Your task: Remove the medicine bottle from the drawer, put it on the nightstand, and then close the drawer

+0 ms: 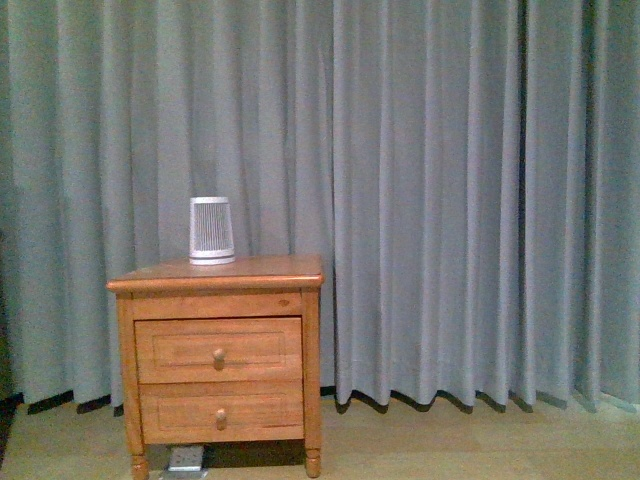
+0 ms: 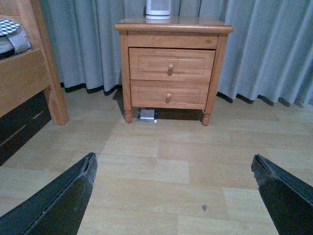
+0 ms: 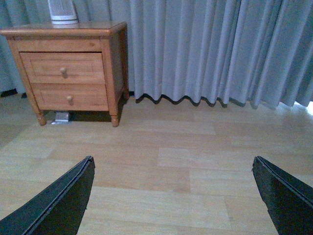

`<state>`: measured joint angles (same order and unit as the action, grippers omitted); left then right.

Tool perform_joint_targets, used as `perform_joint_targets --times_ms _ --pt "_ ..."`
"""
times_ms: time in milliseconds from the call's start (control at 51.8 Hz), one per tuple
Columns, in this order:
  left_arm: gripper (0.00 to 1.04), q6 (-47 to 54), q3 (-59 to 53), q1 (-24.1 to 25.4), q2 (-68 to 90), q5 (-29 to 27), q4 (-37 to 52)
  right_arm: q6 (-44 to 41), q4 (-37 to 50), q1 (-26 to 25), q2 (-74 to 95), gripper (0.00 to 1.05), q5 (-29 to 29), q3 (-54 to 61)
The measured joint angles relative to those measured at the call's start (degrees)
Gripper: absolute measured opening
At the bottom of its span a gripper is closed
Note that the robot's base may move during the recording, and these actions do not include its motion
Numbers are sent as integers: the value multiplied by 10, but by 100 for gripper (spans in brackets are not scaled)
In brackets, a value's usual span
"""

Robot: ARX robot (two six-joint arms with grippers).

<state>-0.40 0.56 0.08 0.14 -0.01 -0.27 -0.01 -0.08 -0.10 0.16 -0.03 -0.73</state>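
The honey-brown nightstand (image 1: 218,275) stands against the grey curtain, left of centre in the front view. Its upper drawer (image 1: 218,350) is shut, with a small round knob (image 1: 218,357). The medicine bottle is hidden. Both wrist views show the nightstand (image 2: 173,25) (image 3: 63,30) from some distance across the floor, with the drawer (image 2: 171,64) (image 3: 62,67) closed. My left gripper (image 2: 173,164) is open with nothing between its dark fingers (image 2: 63,200). My right gripper (image 3: 173,164) is open too, over bare floor. Neither arm shows in the front view.
A white ribbed tapered device (image 1: 211,231) sits on the nightstand top. The lower drawer (image 1: 221,412) is shut as well. A small grey box (image 2: 147,114) lies on the floor under the cabinet. A wooden bed frame (image 2: 29,73) stands at the side in the left wrist view.
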Motion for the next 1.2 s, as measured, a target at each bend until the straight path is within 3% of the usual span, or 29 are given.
perform_joint_targets --times_ms 1197 --pt "98 0 0 0 0 0 0 0 0 0 0 98 -1 0"
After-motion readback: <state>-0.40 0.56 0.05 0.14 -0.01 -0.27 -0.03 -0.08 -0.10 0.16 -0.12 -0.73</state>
